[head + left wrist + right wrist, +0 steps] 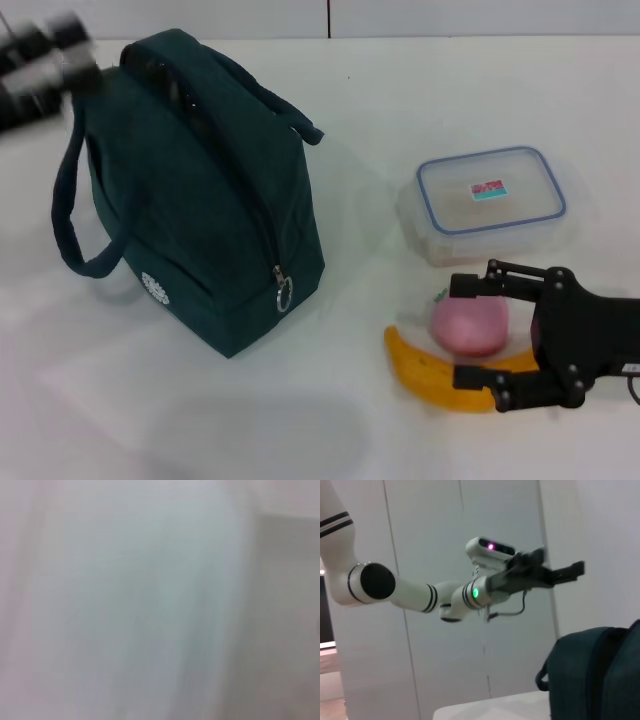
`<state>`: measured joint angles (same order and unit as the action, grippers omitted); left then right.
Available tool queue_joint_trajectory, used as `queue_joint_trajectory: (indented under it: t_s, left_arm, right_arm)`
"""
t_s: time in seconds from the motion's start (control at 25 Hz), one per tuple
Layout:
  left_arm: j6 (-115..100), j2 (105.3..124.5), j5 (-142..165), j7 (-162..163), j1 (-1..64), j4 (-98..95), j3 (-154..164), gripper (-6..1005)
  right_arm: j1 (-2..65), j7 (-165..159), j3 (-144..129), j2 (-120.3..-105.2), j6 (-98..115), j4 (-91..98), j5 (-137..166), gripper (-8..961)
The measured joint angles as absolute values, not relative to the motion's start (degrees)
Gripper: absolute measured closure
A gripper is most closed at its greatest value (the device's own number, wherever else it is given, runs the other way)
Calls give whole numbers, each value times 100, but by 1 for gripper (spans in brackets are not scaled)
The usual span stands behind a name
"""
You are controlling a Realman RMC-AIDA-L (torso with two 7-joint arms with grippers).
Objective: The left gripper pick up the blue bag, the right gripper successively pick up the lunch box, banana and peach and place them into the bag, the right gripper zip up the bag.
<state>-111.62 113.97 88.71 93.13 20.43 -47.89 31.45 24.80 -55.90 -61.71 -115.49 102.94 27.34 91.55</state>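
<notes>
Two arms | left gripper (45, 60) above bag's far-left corner, finger state unreadable (blurred) | bag (200, 190) handle (255, 90) lies toward the robot's right of it | right gripper (480, 335) spread, hovering above peach (468, 325), banana (430, 372) beside.

left gripper (560, 572): raised high, fingers apart | right gripper (478, 335): low, fingers spread wide
</notes>
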Motion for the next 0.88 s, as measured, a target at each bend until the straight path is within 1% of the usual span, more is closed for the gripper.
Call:
queue_joint_trajectory:
  t_s: [0.16, 0.24, 0.52, 0.68, 0.88]
  left_arm:
    - [-10391, 11083, 9283, 10434, 2385, -4968, 2877, 121]
    - [-10141, 11015, 9762, 11027, 2538, -5266, 2885, 121]
    - [-10176, 10994, 11927, 13751, 3072, -6803, 3104, 123]
    - [-10517, 10933, 12157, 14995, 3074, -7528, 3412, 131]
    - [-10792, 10940, 12149, 15727, 3022, -7815, 3601, 150]
  right_arm:
    - [2478, -5590, -6168, -11549, 10199, 2733, 9128, 112]
    - [2478, -5584, -6168, -11548, 10137, 2733, 9124, 112]
    - [2478, -5552, -6152, -11543, 9966, 2733, 9004, 112]
    - [2477, -5539, -6009, -11532, 9921, 2733, 8975, 111]
    - [2490, -5537, -5945, -11530, 9747, 2736, 8973, 111]
